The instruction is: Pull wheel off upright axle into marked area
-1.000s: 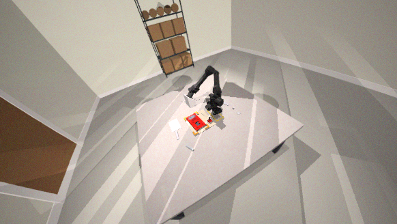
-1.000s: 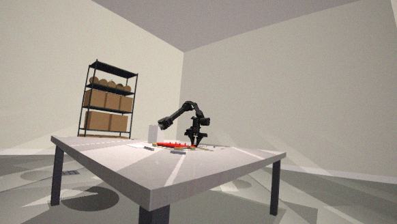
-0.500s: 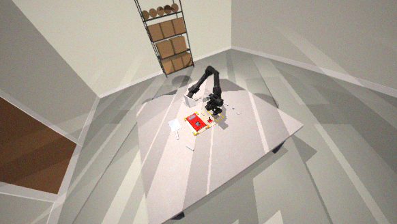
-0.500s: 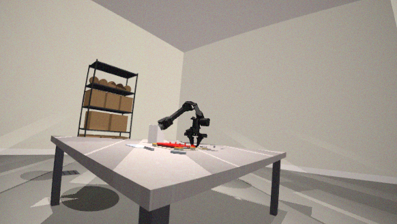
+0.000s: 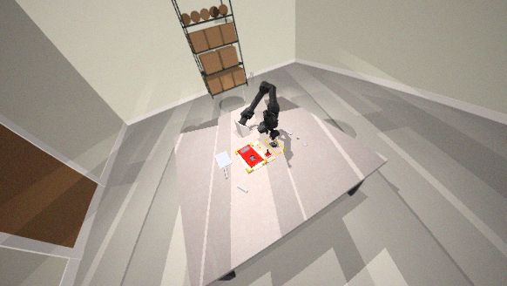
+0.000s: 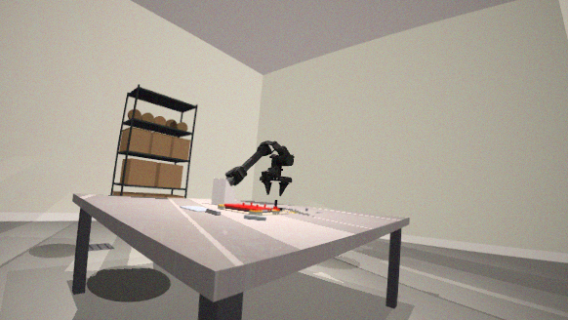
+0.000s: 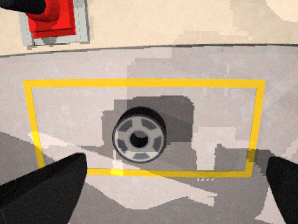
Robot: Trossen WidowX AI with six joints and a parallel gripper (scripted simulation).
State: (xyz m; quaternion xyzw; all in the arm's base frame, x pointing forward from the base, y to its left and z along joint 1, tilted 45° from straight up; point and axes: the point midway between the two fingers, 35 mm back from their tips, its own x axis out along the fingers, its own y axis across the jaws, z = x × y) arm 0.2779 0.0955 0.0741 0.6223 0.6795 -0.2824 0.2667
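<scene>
The wheel [image 7: 139,127] [image 5: 273,144], black with a grey spoked face and a central hole, lies face up on the table inside the yellow outline [image 7: 145,83], touching no line of it. My gripper [image 7: 176,164] [image 6: 275,193] is open and empty. Its fingers stand wide apart above the table, with a gap between each finger and the wheel in the wrist view. The bare black axle [image 7: 21,6] [image 6: 275,202] stands upright on its red block [image 7: 54,26] outside the outline.
The red board [image 5: 250,155] lies beside the marked area. A white upright block [image 5: 242,128] stands behind it, near my own dark arm. A pale flat square [image 5: 223,160] and a small grey bar [image 5: 242,188] lie farther off on the table.
</scene>
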